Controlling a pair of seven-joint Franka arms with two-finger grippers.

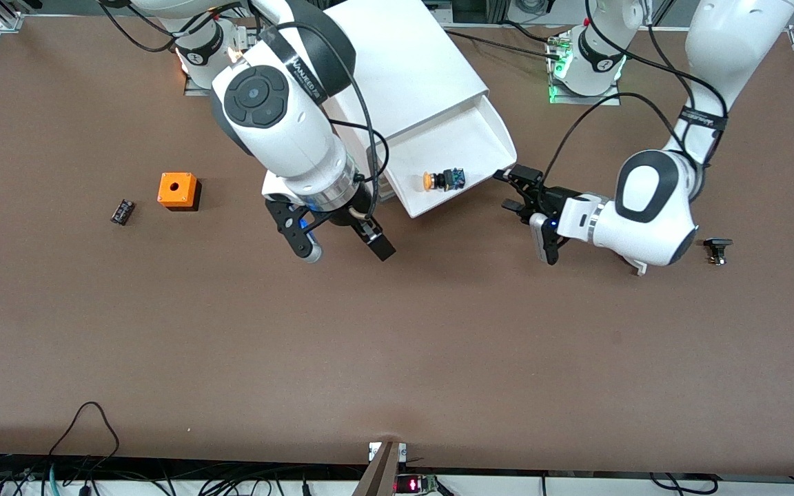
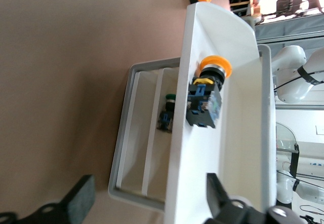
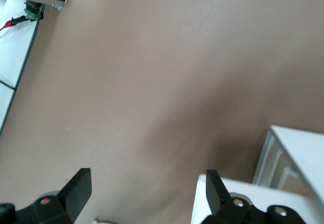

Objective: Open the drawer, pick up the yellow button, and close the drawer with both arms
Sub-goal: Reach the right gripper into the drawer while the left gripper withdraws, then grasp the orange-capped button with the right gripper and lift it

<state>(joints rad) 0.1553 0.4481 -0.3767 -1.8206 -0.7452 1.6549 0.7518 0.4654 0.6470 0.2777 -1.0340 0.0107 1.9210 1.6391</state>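
From the front I see the drawer [image 1: 455, 155] pulled well out of the white cabinet [image 1: 404, 65], with the button [image 1: 442, 180] lying on its floor near the front lip. My left gripper [image 1: 515, 190] sits just beside the drawer's corner toward the left arm's end, fingers spread, gripping nothing. My right gripper [image 1: 338, 244] hangs over bare table [image 1: 397, 344] beside the drawer's other corner, also spread and empty. Only the left wrist view shows a lower compartment [image 2: 132, 148] open beneath, holding a small dark part [image 2: 166, 115].
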